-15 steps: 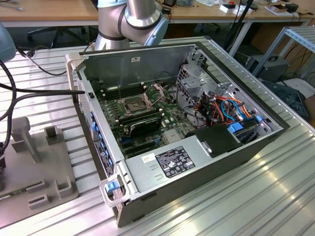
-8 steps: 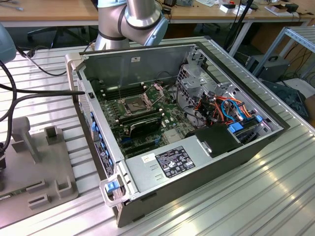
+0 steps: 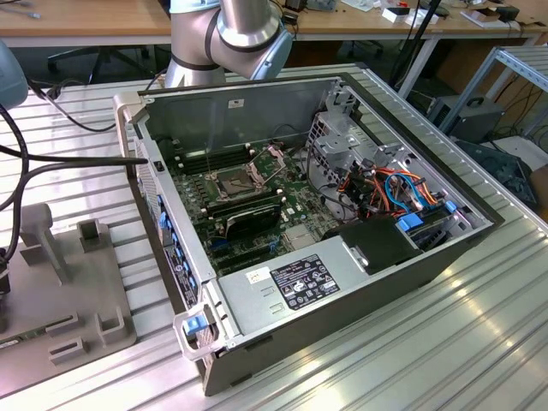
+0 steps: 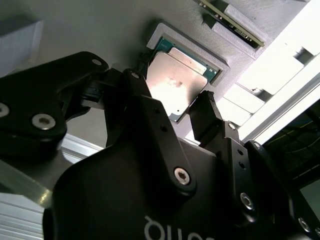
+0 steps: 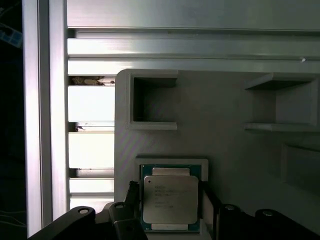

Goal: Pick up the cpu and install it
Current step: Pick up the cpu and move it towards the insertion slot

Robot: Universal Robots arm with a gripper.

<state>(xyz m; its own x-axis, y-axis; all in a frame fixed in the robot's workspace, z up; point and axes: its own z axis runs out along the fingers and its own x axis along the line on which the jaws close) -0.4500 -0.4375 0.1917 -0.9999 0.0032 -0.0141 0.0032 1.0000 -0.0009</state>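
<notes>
Black gripper (image 4: 171,89) body sits closest to the lens in the second wrist view. Its two fingers (image 4: 150,117) reach away from it and stand one each side of the cpu (image 4: 177,82). Jaws are spread wider than the chip, w/ nothing held btwn them. Whether the tips brush the pocket rim I can't tell. Looks to me like it's lined up over the part, not gripping it.

The cpu lies straight ahead of the fingertips, centred in the gap, flat, silver lid up, green board edge showing round it. It's near enough square, so no real long axis to speak of. In the first wrist view the cpu (image 5: 170,200) has its slightly shorter span across the jaws, i.e. the fingers face two opposite side edges. One arm only, so no question of which is nearer.

Chip rests in a shallow pocket (image 5: 172,161) w/ a raised rim, part of a grey fixture plate (image 5: 225,145) that also carries a few box-shaped brackets (image 5: 152,102). Plate lies on a slatted aluminium table (image 5: 190,47).

Further out, in the exterior view, the fixture plate (image 3: 86,291) is at that view's left, well apart from the open pc case (image 3: 257,98). Inside the case, the cpu socket (image 3: 229,182) on the mobo looks empty from here. So install isn't done; pick-up stage, I'd say.
</notes>
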